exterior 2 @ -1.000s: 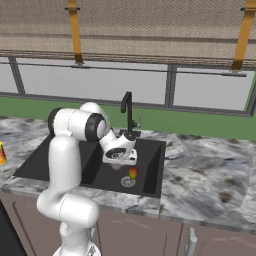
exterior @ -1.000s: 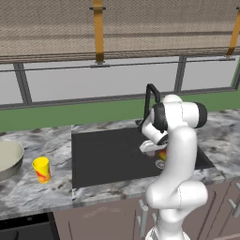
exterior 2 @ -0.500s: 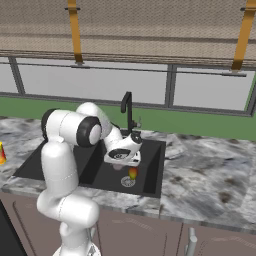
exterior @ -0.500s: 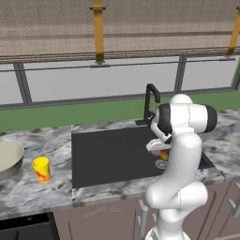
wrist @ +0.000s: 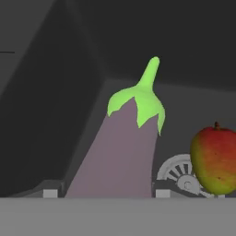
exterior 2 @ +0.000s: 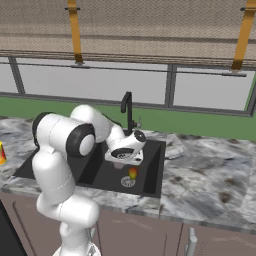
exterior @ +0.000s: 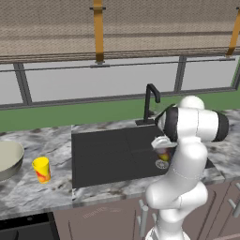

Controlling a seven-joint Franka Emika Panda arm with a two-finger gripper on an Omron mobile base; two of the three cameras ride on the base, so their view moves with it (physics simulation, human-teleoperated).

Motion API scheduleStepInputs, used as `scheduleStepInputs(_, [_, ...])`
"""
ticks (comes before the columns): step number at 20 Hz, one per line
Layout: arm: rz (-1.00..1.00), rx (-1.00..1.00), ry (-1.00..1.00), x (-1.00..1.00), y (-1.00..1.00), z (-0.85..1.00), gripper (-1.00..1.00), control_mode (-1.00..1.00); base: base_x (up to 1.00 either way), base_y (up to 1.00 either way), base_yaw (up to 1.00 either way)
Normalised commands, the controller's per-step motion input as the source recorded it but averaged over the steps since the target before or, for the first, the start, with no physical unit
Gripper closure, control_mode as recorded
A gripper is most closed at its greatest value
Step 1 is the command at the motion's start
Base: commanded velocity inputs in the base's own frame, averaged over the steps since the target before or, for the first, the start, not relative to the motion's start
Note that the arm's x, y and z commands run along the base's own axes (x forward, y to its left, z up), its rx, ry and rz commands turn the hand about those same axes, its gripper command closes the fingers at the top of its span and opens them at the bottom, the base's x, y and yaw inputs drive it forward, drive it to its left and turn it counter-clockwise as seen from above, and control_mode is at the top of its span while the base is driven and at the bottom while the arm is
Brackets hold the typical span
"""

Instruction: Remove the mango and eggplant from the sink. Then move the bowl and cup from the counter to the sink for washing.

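Note:
In the hand view the pale purple eggplant [wrist: 120, 152], green stem cap pointing away, fills the gap between my gripper's [wrist: 106, 193] two fingertips, which are shut on its body. The red-and-yellow mango [wrist: 215, 159] stands just to its right beside the round drain [wrist: 176, 173]. From the base, my gripper [exterior: 162, 146] hangs low over the right end of the dark sink [exterior: 108, 154], with the mango [exterior 2: 132, 173] under it by the drain. On the marble counter [exterior: 56, 140] to the left stand the yellow cup [exterior: 41, 169] and the beige bowl [exterior: 7, 159].
The black curved faucet [exterior: 151, 101] rises behind the sink, close behind my hand. The sink's dark walls [wrist: 55, 101] close in on the left of the hand view. A wide stretch of marble counter [exterior 2: 210, 170] lies to the right of the sink.
The hand has shifted slightly to the right over the sink's right end, and the upper arm has swung further right. The mango, cup and bowl stay where they were.

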Motion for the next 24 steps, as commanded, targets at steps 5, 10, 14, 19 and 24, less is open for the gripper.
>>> scheduleStepInputs(5, [0.00, 0.03, -0.02, -0.31, -0.09, 0.35, 1.00, -1.00, 0.00, 0.00, 0.00])
scheduleStepInputs(10, [0.00, 0.00, 0.00, -0.28, -0.04, 0.41, 1.00, -1.00, 0.00, 0.00, 0.00])
scheduleStepInputs(14, [0.00, 0.00, 0.00, -0.22, -0.10, 0.45, 1.00, -1.00, 0.00, 0.00, 0.00])
scheduleStepInputs(19, [0.00, 0.00, 0.00, -0.19, -0.12, 0.46, 1.00, -1.00, 0.00, 0.00, 0.00])
scheduleStepInputs(24, [0.00, 0.00, 0.00, -0.23, -0.14, 0.44, 1.00, -1.00, 0.00, 0.00, 0.00])
